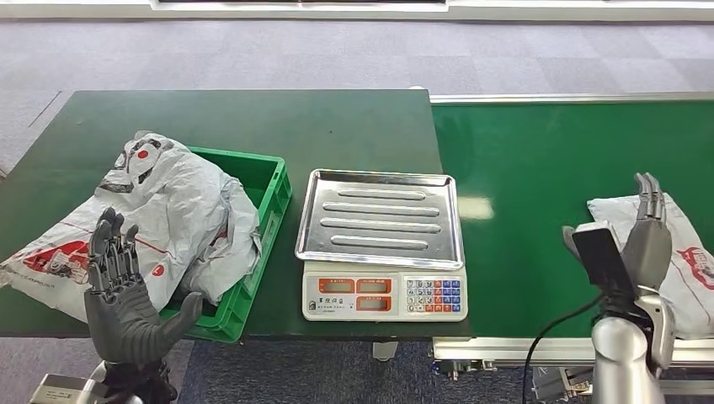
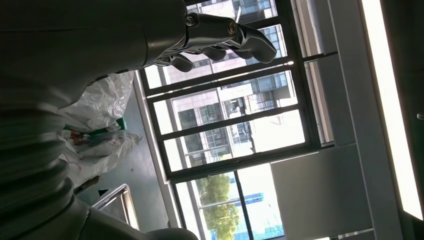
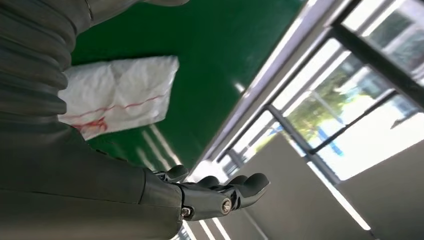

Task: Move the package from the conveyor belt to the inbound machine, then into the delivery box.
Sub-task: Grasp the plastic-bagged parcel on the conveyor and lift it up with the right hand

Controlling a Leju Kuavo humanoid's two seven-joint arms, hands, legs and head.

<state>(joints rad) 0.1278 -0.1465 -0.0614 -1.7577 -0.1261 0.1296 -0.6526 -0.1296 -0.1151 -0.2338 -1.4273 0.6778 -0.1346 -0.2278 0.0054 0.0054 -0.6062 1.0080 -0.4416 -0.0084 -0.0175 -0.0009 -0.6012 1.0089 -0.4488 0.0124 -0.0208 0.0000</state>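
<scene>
A white plastic package (image 1: 686, 261) with red print lies on the green conveyor belt (image 1: 539, 177) at the right; the right wrist view shows this package (image 3: 117, 92) too. My right hand (image 1: 647, 240) is raised over its near left edge, fingers straight and close together, holding nothing. The inbound machine is a scale with a steel tray (image 1: 380, 217) and a keypad, in the middle. A green delivery box (image 1: 261, 223) at the left holds several white bags (image 1: 181, 210). My left hand (image 1: 122, 290) hovers open in front of the box, fingers up.
The scale and box stand on a dark green table (image 1: 295, 126). One bag (image 1: 46, 261) spills over the box's left side onto the table. Grey carpet lies beyond. Windows show in both wrist views.
</scene>
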